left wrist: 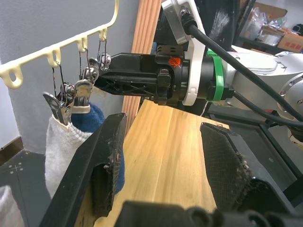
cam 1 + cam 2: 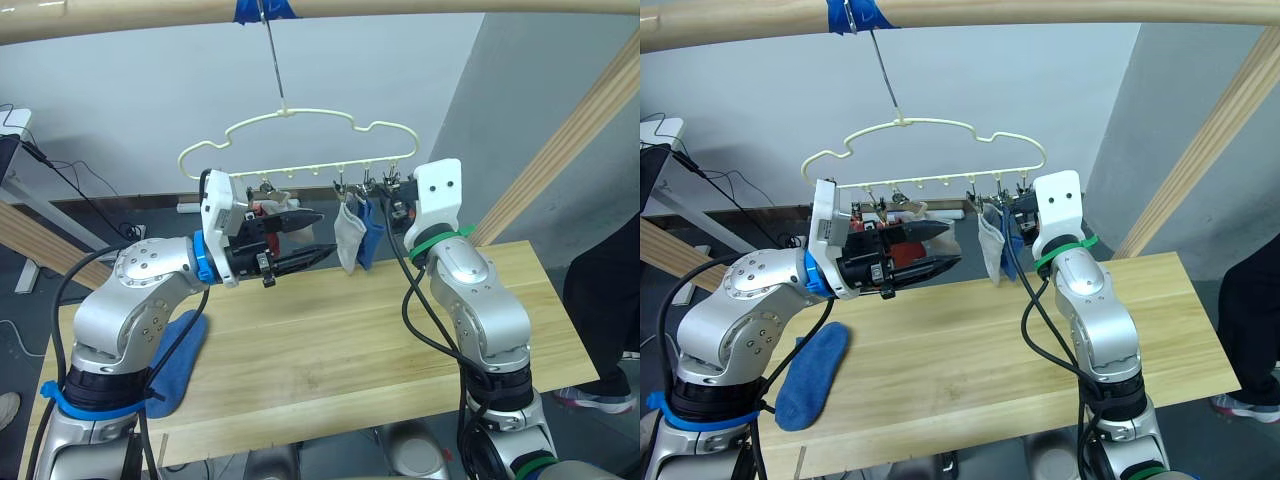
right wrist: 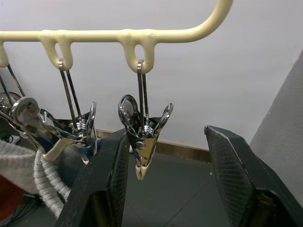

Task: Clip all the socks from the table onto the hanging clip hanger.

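Note:
The pale-gold clip hanger [image 2: 300,135] hangs from a wooden pole on a long hook. A light grey sock [image 2: 347,238] and a blue sock [image 2: 373,235] hang from clips toward its right end. A rust red sock [image 2: 902,216] and a pale one hang further left, partly hidden behind my left gripper [image 2: 305,240]. That gripper is open and empty, held level in front of the bar. My right gripper [image 3: 168,142] is raised at the hanger's right end, open, with the empty end clip [image 3: 143,142] just beyond its fingers. Another blue sock [image 2: 812,372] lies on the table [image 2: 400,330] at the left.
A slanted wooden pole [image 2: 575,125] of the frame rises at the right behind the table. A person in dark clothing [image 2: 610,300] stands at the right edge. Cables and a desk corner [image 2: 20,150] show at the far left.

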Available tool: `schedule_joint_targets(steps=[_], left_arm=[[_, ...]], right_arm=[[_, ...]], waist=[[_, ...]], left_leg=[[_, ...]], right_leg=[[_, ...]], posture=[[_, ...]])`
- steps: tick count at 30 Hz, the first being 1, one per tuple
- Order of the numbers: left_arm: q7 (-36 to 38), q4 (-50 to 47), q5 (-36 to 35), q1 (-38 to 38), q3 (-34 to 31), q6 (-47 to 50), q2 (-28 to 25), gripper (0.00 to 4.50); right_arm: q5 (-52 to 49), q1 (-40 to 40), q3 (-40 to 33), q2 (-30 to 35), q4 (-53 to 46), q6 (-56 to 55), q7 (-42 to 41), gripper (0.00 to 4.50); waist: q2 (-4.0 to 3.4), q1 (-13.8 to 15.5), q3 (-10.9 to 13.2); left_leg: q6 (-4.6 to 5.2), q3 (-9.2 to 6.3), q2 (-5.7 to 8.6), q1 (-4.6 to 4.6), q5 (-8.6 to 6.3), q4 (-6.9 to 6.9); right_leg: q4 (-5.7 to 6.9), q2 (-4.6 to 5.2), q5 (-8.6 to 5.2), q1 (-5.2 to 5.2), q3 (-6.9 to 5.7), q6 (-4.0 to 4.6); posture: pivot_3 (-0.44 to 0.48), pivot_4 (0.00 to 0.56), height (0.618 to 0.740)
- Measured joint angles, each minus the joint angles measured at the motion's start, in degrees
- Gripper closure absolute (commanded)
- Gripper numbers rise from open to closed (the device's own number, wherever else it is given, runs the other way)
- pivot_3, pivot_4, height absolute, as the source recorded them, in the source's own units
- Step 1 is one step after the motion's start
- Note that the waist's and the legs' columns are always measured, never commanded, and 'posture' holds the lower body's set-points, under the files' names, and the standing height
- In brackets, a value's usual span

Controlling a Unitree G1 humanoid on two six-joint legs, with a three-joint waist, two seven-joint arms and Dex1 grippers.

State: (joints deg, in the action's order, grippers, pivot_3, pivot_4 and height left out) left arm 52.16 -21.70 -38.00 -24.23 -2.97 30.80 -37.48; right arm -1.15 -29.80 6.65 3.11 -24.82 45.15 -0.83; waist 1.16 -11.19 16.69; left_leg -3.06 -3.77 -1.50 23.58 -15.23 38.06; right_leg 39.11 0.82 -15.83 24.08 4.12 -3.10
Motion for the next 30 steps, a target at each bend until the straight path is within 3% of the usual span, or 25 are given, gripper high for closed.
schedule_joint_targets(steps=[16, 30], left_arm=[[0.9, 0.1, 0.4, -0.1, 0.3, -0.1, 0.0, 1.75], [1.2, 0.5, 0.9, -0.1, 0.4, -0.4, 0.1, 1.75]], right_arm=[[-0.9, -2.1, -3.3, -8.6, 1.0, 0.3, 2.6, 1.93], [-2.3, -2.4, -4.6, -11.0, 1.4, 1.2, 4.7, 1.93]], waist=[[-0.01, -0.1, 0.0], [-0.02, -0.1, 0.0]], left_leg=[[-0.02, 0.0, 0.0, 0.0, 0.01, 0.01], [-0.03, -0.01, 0.0, 0.0, 0.02, 0.02]], right_leg=[[0.05, 0.01, 0.01, 0.01, 0.0, 0.02], [0.08, 0.01, 0.02, 0.02, -0.01, 0.02]], posture=[[-0.245, 0.232, 0.74], [-0.25, 0.233, 0.74]])
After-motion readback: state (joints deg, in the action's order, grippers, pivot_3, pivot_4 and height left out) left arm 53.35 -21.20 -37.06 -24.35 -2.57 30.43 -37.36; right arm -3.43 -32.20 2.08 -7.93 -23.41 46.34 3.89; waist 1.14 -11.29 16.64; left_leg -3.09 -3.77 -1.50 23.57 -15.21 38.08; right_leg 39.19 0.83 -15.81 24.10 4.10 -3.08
